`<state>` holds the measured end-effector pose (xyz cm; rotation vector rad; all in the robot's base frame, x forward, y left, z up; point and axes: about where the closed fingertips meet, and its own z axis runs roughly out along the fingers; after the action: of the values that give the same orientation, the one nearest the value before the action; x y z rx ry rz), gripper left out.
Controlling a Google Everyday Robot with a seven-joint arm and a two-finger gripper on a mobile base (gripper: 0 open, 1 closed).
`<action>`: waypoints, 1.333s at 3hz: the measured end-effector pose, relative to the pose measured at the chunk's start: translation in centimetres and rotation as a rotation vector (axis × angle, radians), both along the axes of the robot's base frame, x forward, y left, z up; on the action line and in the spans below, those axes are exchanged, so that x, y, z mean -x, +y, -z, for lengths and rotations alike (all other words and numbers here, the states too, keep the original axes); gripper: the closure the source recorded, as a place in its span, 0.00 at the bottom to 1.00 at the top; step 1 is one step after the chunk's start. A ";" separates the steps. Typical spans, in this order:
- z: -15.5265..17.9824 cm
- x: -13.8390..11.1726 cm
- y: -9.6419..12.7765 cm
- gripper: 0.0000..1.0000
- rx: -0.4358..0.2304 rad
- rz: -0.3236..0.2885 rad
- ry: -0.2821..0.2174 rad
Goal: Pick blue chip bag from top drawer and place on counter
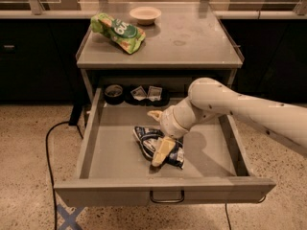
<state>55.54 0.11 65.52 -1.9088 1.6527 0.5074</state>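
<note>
The top drawer (115, 166) of the metal cabinet is pulled wide open. The blue chip bag (145, 139), dark blue and wrinkled with white patches, lies flat on the drawer floor near the middle. My gripper (159, 133) is low inside the drawer, right over the bag. It is open: one cream finger (162, 151) lies across the bag's front part and the other finger (154, 114) sticks out past the bag's far edge. The bag rests on the drawer floor. The counter (192, 42) is the grey cabinet top above the drawer.
A green and white snack bag (118, 31) and a shallow white bowl (145, 14) sit on the counter, left of centre. Small dark round items (114, 93) and packets (147, 93) line the drawer's back. A black cable (52, 143) runs on the floor at left. Dark benches flank the cabinet.
</note>
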 end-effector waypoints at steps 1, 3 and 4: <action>2.1 -0.8 0.8 0.00 -0.002 -0.014 0.023; 3.9 -0.6 1.5 0.42 0.016 -0.033 0.066; 3.9 -0.6 1.5 0.65 0.016 -0.033 0.066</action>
<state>56.14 1.62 61.63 -1.9527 1.6734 0.5778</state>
